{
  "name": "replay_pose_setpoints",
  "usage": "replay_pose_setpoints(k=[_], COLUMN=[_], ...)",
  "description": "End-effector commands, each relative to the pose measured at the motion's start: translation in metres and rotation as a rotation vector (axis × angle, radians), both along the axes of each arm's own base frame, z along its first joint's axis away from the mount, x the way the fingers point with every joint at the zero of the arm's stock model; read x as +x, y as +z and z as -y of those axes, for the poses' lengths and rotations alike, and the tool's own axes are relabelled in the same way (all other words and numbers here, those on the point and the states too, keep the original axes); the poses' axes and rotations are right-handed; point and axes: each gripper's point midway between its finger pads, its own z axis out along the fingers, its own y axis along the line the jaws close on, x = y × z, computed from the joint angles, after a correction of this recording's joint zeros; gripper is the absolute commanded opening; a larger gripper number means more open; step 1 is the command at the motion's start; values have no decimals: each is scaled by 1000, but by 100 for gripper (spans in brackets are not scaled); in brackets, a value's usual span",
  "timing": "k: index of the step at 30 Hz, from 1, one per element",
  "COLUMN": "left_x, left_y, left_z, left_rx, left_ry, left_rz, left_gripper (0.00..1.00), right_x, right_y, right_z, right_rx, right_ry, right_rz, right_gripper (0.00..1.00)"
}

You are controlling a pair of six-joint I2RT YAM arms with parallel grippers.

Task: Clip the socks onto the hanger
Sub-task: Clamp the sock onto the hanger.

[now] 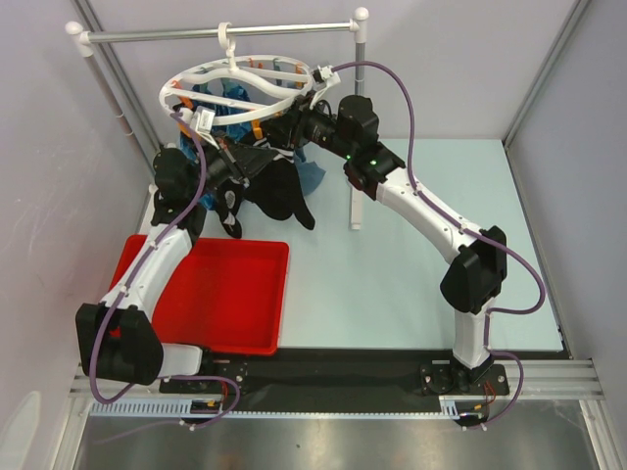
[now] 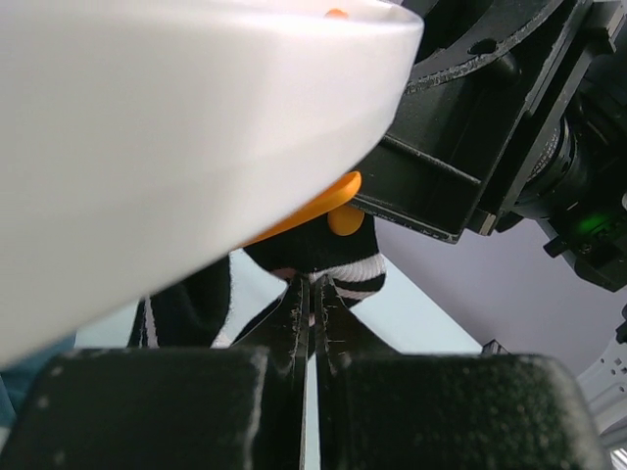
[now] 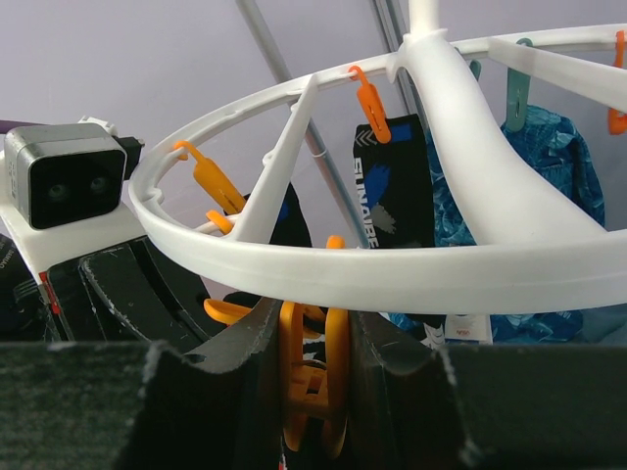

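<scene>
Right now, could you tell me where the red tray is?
In the top view the tray sits at the table's left, beside the left arm, nearer than the hanging socks.

The white round plastic drying hanger (image 3: 392, 279) is smooth with a soft gloss. The orange plastic clip (image 3: 312, 392) looks slick and shinier. The black cloth sock with white stripes (image 2: 328, 253) is matt, soft knit. The jaws of the right gripper (image 3: 313, 372) are matt black and grainy. The red plastic tray (image 1: 265, 294) shines; the grey metal rail (image 1: 196, 35) has a dull sheen.
</scene>
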Motion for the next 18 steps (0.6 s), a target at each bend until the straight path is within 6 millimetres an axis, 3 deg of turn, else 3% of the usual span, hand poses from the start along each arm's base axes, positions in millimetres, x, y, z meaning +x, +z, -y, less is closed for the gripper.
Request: replay_pose_setpoints(k=[1,8,18], left_x=[-4,-11,-11], left_y=[25,43,40], left_z=[-5,-6,-5], left_rx=[-27,-44,-40], left_ry=[21,25,16], left_rz=[77,119,109], left_gripper=[0,0,0], right_x=[-23,-22,-23], right_y=[45,47,49], right_z=[10,11,10], right_rx=[66,69,76], right_ry=[26,21,22], right_rz=[73,78,79], right_gripper=[0,0,0])
